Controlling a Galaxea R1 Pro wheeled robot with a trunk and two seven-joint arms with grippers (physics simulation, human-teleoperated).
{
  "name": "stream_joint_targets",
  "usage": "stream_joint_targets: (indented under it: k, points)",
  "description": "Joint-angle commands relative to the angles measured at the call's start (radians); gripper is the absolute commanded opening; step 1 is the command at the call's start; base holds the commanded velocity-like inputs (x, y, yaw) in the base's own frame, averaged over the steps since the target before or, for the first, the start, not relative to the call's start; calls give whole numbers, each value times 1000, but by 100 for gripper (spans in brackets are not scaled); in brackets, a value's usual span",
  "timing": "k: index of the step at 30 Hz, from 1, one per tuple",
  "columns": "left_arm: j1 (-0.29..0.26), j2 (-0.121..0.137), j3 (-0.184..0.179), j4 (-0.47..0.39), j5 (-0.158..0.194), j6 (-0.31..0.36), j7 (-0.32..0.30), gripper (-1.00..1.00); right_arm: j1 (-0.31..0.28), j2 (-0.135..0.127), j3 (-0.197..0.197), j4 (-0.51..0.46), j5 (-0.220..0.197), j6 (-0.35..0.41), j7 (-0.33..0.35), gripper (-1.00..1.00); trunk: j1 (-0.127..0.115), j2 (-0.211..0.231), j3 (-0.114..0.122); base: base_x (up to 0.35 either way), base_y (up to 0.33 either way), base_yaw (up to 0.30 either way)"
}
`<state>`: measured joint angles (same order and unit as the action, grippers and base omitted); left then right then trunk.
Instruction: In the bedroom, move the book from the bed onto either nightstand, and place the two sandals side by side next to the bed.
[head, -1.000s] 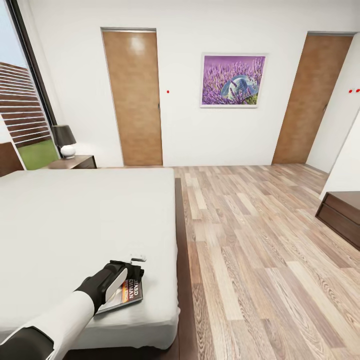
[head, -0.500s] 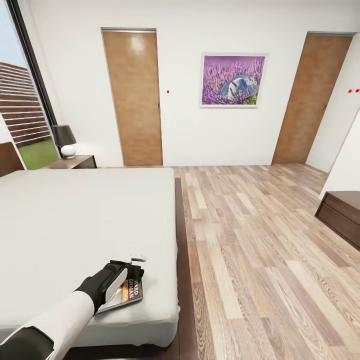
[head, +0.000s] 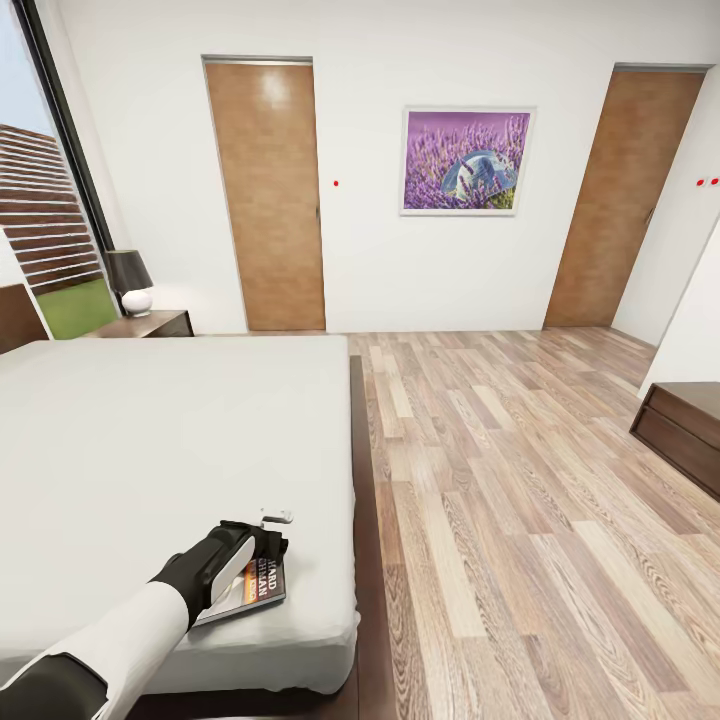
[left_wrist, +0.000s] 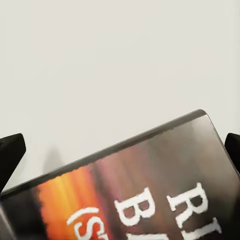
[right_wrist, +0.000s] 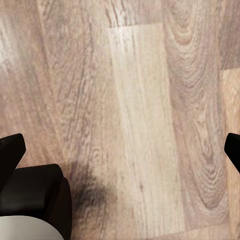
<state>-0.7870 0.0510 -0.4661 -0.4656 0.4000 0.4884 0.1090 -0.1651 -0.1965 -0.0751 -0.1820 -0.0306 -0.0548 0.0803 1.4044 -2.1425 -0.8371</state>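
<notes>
The book (head: 262, 586) lies flat on the light-grey mattress of the bed (head: 150, 430), near its front right corner. My left gripper (head: 262, 545) hovers right over the book's far end, open. In the left wrist view the book (left_wrist: 150, 190) is very close, its dark cover with orange and white lettering between the spread fingertips (left_wrist: 10, 152) of the left gripper (left_wrist: 120, 155). My right gripper (right_wrist: 120, 150) is open over bare wood floor. A nightstand (head: 150, 324) stands at the far side of the bed. The sandals are out of view.
A black-shaded lamp (head: 130, 280) sits on the nightstand. Two brown doors (head: 268, 195) (head: 625, 195) and a purple picture (head: 466, 160) line the far wall. A dark low cabinet (head: 685, 430) stands at the right. Wood-plank floor (head: 500, 480) stretches beside the bed.
</notes>
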Motion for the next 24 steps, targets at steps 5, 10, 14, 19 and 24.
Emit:
stream_joint_targets:
  k: [5,10,14,19,24]
  points:
    - [0,1,-8,8,14,6,7,100,-1,0,-8,1,-4,-4,7,100,0,0,-1,-27,0,0]
    - [0,1,-8,8,14,6,7,100,-1,0,-8,1,-3,-4,7,100,0,0,-1,-38,0,0]
    - [0,1,-8,8,14,6,7,100,-1,0,-8,1,-3,-4,7,100,0,0,-1,-13,0,0]
    - [0,1,-8,8,14,5,8,100,-1,0,-8,1,-3,-4,7,100,0,0,-1,-5,0,0]
    - [0,1,-8,8,14,4,8,100,-1,0,-8,1,-3,-4,7,100,0,0,-1,-1,0,0]
